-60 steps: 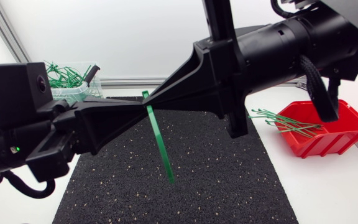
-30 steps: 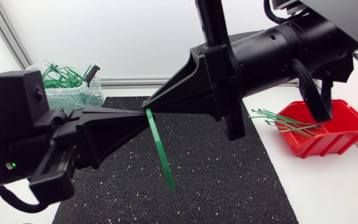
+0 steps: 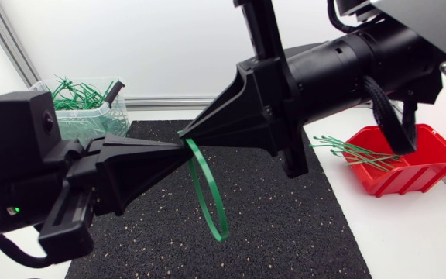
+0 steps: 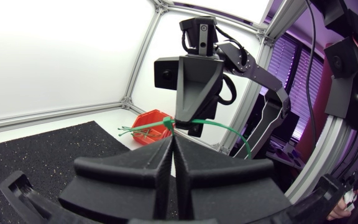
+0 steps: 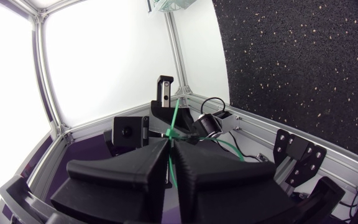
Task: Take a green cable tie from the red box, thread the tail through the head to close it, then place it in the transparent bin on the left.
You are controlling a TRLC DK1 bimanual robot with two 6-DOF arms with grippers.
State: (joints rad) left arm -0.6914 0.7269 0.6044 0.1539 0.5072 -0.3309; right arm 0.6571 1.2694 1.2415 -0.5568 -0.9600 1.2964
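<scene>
Over the black mat my two grippers meet tip to tip. The left gripper is shut on a green cable tie. The tie hangs below the tips as a closed-looking oval loop. From the upper right comes my right gripper, its fingers pinching the same tie at the loop's top, with only a narrow gap between them. In the left wrist view the tie curves away just past my fingertips. The red box sits at the right, the transparent bin at the far left.
Several loose green ties stick out of the red box's left side. The bin holds a tangle of closed green ties. A black speckled mat covers the middle of the white table.
The tie hung as one straight strip before; now it forms a loop under the tips. The left arm has shifted slightly down and the right gripper has barely moved.
</scene>
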